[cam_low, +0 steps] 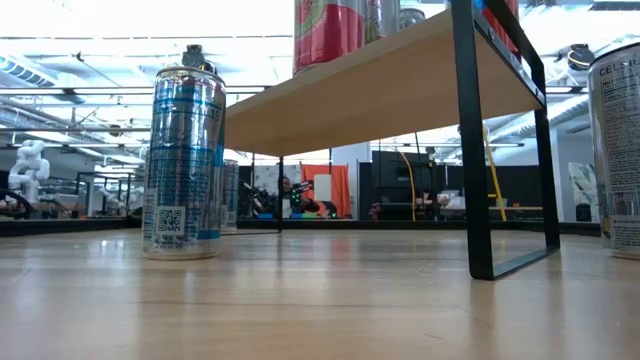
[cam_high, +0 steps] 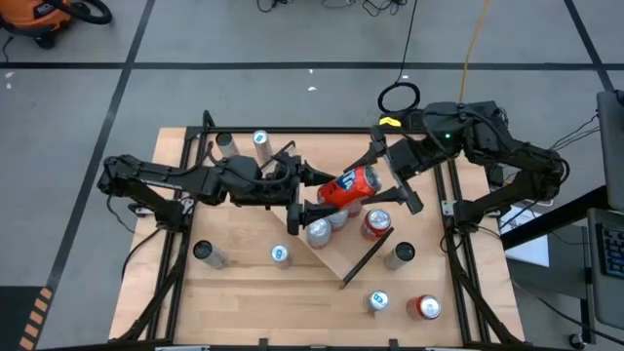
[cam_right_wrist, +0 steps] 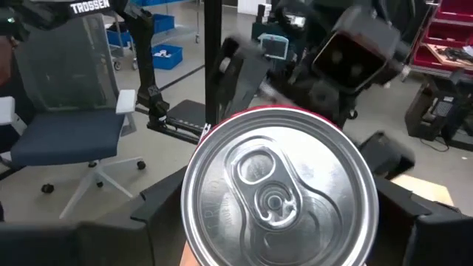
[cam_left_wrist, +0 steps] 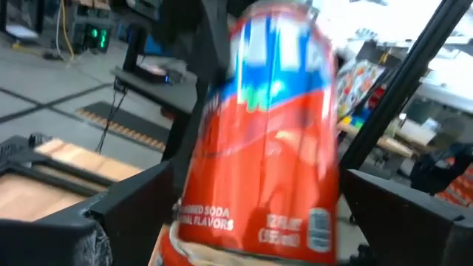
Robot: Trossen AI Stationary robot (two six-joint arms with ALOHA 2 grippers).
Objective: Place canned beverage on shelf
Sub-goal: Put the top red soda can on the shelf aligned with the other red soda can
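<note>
1. Table [cam_high: 244, 302]: light-wood top in a black frame, which we log as carrying everything below.

2. Shelf [cam_high: 343, 255]: light-wood board with a black rail at its 4 o'clock end. It stands raised on black legs near the table's centre, skewed to the table edges. In the low view we see its underside and black legs.

3. Left gripper [cam_high: 310, 195]: reaching in from 9 o'clock, over the shelf. Its jaws stand spread wide. In its wrist view we see the can just ahead, between the finger ends; we cannot tell whether they touch it.

4. Right gripper [cam_high: 388, 178]: reaching in from 2 o'clock. Its jaws pinch the red can at its top end.

5. Red can [cam_high: 351, 185]: lying sideways in the air above the shelf, between both grippers, its pull-tab lid facing the right wrist camera.

6. Shelved cans [cam_high: 375, 224]: we count four upright on the board, one red, one pinkish, two silver.

7. Loose cans [cam_high: 421, 308]: scattered upright across the table at 5, 7 and 11 o'clock.
</note>
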